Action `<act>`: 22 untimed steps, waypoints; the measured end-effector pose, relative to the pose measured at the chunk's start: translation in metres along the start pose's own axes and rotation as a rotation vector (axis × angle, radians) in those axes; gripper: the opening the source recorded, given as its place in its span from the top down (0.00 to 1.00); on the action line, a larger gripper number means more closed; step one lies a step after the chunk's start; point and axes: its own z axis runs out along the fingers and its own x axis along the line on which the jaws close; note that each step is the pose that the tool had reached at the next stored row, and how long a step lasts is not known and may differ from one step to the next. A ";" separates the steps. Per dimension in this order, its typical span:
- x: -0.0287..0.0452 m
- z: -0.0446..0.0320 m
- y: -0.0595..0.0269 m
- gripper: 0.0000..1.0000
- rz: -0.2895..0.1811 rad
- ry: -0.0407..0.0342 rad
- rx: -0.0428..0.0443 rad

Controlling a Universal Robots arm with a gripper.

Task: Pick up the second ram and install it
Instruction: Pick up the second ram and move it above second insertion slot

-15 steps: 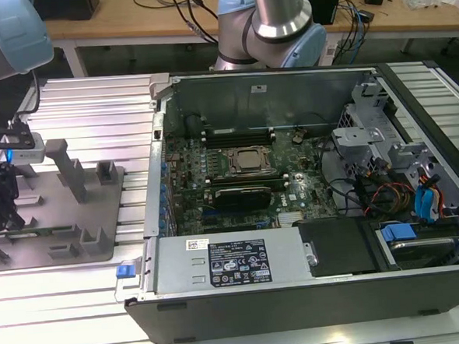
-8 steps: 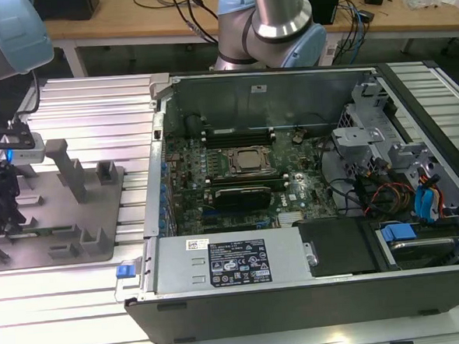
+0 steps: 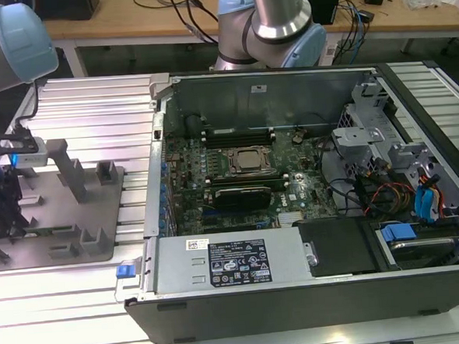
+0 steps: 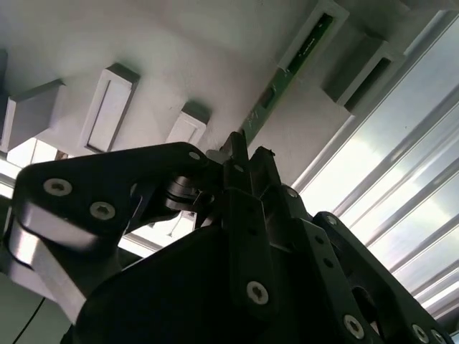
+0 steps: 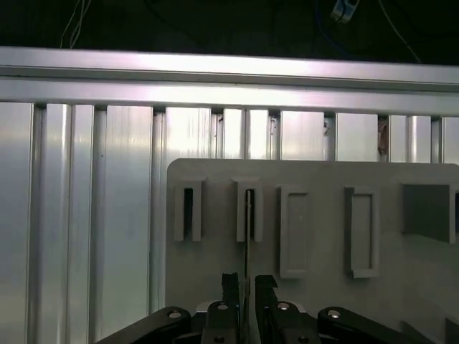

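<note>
1. In the first wrist view the gripper sits nearest the lens; its fingers are spread narrowly, one on each side of the second ram; the ram stands on edge in a slotted post of the grey tray.
2. In the second wrist view the green board runs up from the fingertips between two posts; it is not yet lifted.
3. In the exterior view the arm works over the tray at the exterior view's left, well apart from the open computer case; this is the pick-up step, and I'd say it calls for a square pinch and a straight pull.
</note>
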 end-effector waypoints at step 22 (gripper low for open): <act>-0.0015 0.0061 -0.0002 0.91 0.000 -0.0001 0.0000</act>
